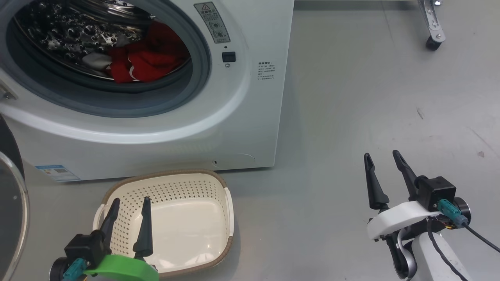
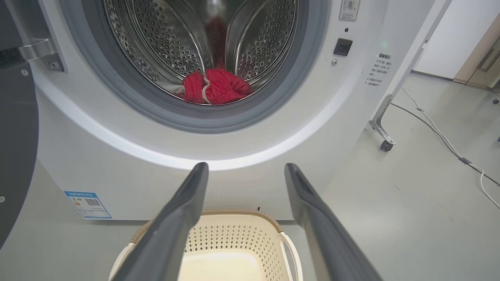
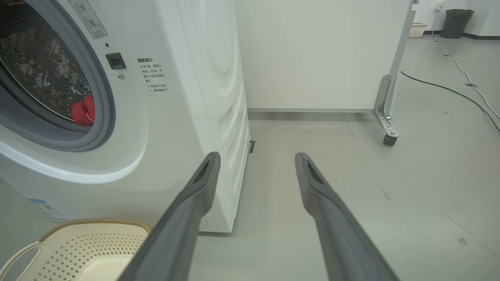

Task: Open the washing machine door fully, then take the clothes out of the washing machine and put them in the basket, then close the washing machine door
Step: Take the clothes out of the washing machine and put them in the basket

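Observation:
The white washing machine (image 1: 242,117) stands with its black door (image 1: 9,195) swung open at the far left. Red clothes (image 1: 146,58) lie at the bottom of the steel drum, seen also in the left wrist view as a red bundle (image 2: 215,88). The cream basket (image 1: 218,183) sits empty on the floor before the machine. My left gripper (image 1: 131,205) hangs open over the basket's near side, holding nothing. Out to the right over bare floor, my right gripper (image 1: 383,156) is open and empty too. The basket's rim (image 3: 93,223) shows at the right wrist view's lower left.
A white panel on a caster foot (image 1: 433,39) stands behind the machine to the right. Cables (image 2: 449,144) run across the grey floor at right. A dark bin (image 3: 457,23) and a small basket (image 3: 418,29) sit far off by the wall.

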`<state>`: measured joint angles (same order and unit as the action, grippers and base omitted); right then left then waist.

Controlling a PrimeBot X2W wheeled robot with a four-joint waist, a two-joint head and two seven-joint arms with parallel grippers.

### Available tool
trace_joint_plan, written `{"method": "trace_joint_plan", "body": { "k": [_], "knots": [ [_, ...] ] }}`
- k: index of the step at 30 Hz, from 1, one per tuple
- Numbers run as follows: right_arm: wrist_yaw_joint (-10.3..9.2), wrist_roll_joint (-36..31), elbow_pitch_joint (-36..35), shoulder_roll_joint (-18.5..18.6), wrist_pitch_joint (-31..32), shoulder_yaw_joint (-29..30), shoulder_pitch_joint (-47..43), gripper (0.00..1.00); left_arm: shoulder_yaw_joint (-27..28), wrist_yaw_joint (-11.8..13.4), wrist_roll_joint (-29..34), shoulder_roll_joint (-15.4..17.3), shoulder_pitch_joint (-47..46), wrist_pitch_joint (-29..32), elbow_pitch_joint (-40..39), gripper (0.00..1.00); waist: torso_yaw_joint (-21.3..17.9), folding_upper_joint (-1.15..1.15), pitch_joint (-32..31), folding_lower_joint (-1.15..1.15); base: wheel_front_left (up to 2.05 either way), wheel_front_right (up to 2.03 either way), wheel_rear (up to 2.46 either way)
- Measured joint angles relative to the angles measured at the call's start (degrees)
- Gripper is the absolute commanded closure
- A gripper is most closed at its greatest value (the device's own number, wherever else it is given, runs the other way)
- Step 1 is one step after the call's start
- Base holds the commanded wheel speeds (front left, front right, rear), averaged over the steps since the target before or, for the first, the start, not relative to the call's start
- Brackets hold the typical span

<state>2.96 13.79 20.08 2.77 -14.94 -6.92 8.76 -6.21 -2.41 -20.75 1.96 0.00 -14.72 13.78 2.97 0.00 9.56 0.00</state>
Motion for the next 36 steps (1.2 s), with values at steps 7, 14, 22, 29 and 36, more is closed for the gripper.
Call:
{"method": "trace_joint_plan", "body": {
  "k": [7,14,22,29,36],
  "knots": [
    [0.01,-0.26,0.03,0.0,0.0,-0.52,0.26,0.0,-1.54,-0.43,-1.44,0.0,-2.53,0.01,1.03,0.0,-0.1,0.0,3.73,0.0,0.0,0.0,0.0],
    [0.01,-0.27,-0.19,0.0,0.0,-0.62,1.91,0.0,-1.66,-0.49,-2.0,-0.01,-8.9,0.0,1.04,0.0,-0.36,0.0,8.09,0.0,0.0,0.0,0.0],
    [0.51,-0.32,-0.6,0.03,0.0,-1.38,4.88,0.0,-0.73,-0.93,-0.87,-0.1,-19.13,0.0,0.65,0.0,-0.83,0.0,12.83,0.0,0.0,0.0,0.0],
    [0.52,0.07,-0.64,0.04,0.0,-3.13,6.74,0.0,0.49,-1.0,0.13,0.57,-25.63,0.0,1.97,0.0,-1.68,0.0,15.45,0.0,0.0,0.0,0.0],
    [0.8,0.82,-0.62,0.07,0.0,-3.37,7.78,0.0,1.33,-1.0,0.75,2.55,-32.49,0.59,6.2,0.0,-3.45,0.0,17.91,0.0,0.0,0.0,0.0]
  ]
}}
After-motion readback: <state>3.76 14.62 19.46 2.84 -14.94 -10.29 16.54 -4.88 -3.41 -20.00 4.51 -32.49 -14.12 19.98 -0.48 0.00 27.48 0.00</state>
